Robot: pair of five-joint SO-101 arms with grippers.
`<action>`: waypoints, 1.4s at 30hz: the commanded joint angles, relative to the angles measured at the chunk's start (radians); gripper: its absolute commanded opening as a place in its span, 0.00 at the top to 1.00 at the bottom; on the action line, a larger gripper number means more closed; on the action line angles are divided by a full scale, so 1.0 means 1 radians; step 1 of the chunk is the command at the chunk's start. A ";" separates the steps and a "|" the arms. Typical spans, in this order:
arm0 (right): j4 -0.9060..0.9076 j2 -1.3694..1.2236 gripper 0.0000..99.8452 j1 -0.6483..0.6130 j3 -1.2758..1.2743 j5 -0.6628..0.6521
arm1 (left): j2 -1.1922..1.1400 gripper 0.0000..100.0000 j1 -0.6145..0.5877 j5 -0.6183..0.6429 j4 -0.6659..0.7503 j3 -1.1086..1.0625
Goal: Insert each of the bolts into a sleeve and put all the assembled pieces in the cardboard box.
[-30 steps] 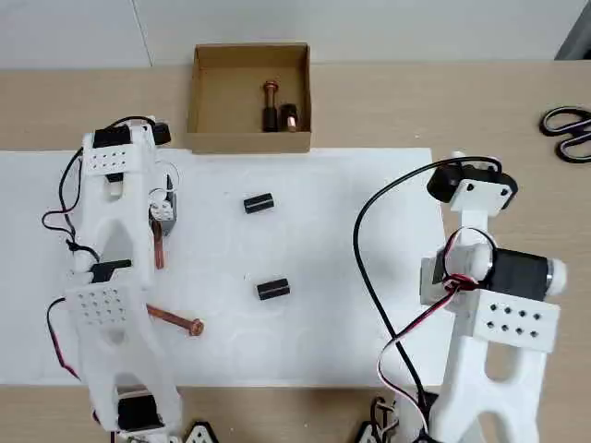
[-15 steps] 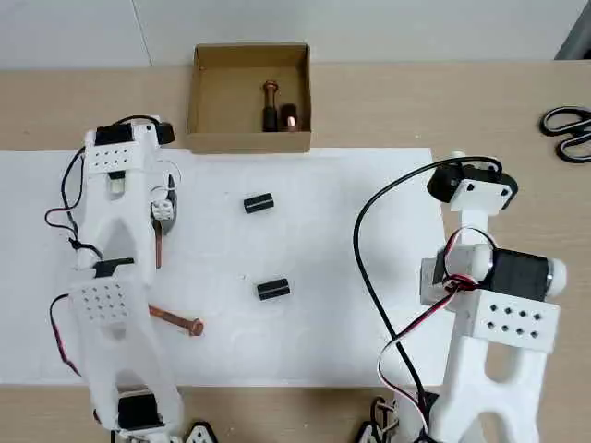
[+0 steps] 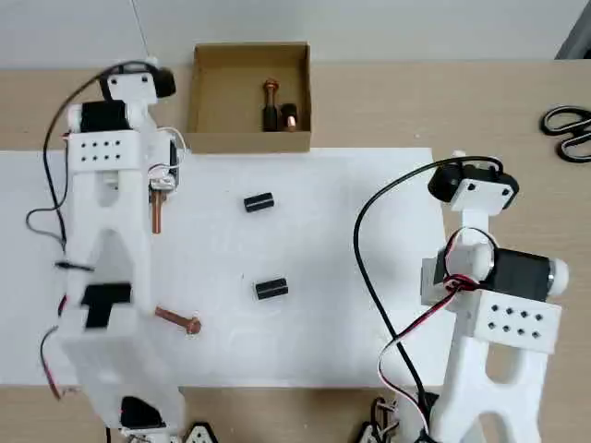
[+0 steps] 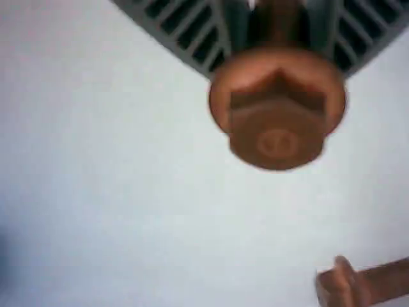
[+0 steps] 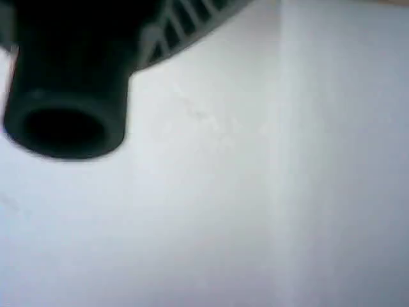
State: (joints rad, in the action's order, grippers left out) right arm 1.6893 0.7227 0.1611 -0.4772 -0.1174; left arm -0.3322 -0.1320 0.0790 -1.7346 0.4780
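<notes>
one bolt (image 4: 278, 109) hanging from clenched left gripper (image 4: 278, 22), one black sleeve (image 5: 64, 96) grasped in right gripper (image 5: 80, 32)

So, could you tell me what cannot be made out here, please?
Held bolt: left wrist view, its head hides the shank.
Loose bolt: high view, the left arm covers its tip.
Held sleeve: right wrist view, blurred, far end cut off.
Scissors: high view, cut off by the right edge.
Pieces in the cardboard box: high view, too small to count.

wooden table (image 3: 416, 101) | white sheet (image 3: 323, 341) on it — scissors (image 3: 565, 131) near table's edge
</notes>
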 commanded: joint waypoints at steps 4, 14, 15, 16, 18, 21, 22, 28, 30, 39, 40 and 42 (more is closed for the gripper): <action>0.028 0.025 0.99 -0.065 0.115 -0.002 | 0.301 0.99 0.025 0.012 -0.018 -0.163; 0.022 0.122 1.00 -0.397 0.206 0.247 | 0.713 0.99 0.129 0.110 -0.017 -0.251; -0.001 0.153 1.00 -0.449 0.199 0.279 | 0.764 0.99 0.152 0.135 -0.017 -0.252; -0.030 0.185 1.00 -0.501 0.183 0.307 | 0.812 0.99 0.170 0.167 -0.017 -0.252; -0.076 0.255 1.00 -0.584 0.132 0.345 | 0.893 0.99 0.198 0.218 -0.017 -0.252; -0.163 0.372 1.00 -0.661 0.038 0.356 | 0.988 0.99 0.207 0.252 -0.009 -0.271; -0.194 0.412 1.00 -0.673 0.009 0.356 | 1.013 0.99 0.203 0.261 0.000 -0.292; -0.257 0.598 1.00 -0.733 -0.143 0.354 | 1.186 0.99 0.210 0.445 0.011 -0.450; -0.255 0.642 1.00 -0.773 -0.180 0.353 | 1.247 0.99 0.213 0.494 0.012 -0.506; -0.280 0.765 1.00 -0.958 -0.331 0.353 | 1.534 0.99 0.377 0.577 0.238 -0.771; -0.292 0.774 1.00 -0.981 -0.342 0.353 | 1.562 0.99 0.391 0.577 0.267 -0.806; -0.318 0.785 1.00 -1.020 -0.368 0.353 | 1.606 0.99 0.417 0.577 0.301 -0.874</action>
State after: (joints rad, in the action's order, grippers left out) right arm 1.4208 1.4914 -0.8147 -0.8316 0.2279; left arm 1.2175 0.2516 0.6498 -1.5106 -0.3307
